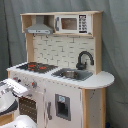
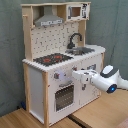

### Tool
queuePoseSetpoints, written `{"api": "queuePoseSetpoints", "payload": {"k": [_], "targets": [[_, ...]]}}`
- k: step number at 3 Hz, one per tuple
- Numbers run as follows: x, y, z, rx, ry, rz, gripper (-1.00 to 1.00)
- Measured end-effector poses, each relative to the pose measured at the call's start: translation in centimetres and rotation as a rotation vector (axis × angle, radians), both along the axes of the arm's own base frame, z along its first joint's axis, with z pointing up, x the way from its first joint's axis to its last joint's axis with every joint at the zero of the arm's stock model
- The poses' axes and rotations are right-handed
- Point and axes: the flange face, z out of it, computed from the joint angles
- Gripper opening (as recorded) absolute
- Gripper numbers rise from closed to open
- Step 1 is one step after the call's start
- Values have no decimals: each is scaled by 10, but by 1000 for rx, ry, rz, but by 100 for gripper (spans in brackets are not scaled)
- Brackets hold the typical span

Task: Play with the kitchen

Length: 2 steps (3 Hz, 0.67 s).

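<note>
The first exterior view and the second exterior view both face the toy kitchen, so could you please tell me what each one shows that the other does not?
Only the first exterior view shows the fridge-style door with its dark dispenser panel and the rounded wooden counter end. Only the second exterior view shows the kitchen's plain white side panel, the wooden floor and the arm's blue-lit joint. Both exterior views share the kitchen with its stovetop, faucet, hood and microwave, and the gripper at the knob panel.
</note>
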Motion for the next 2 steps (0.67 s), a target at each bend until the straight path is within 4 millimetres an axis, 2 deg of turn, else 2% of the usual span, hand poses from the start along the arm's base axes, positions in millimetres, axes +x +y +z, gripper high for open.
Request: {"api": "queuePoseSetpoints", "payload": {"k": [1, 2], "targets": [[-17, 6, 5, 15, -18, -11, 100], [-38, 0, 2, 20, -13, -14, 100]]}}
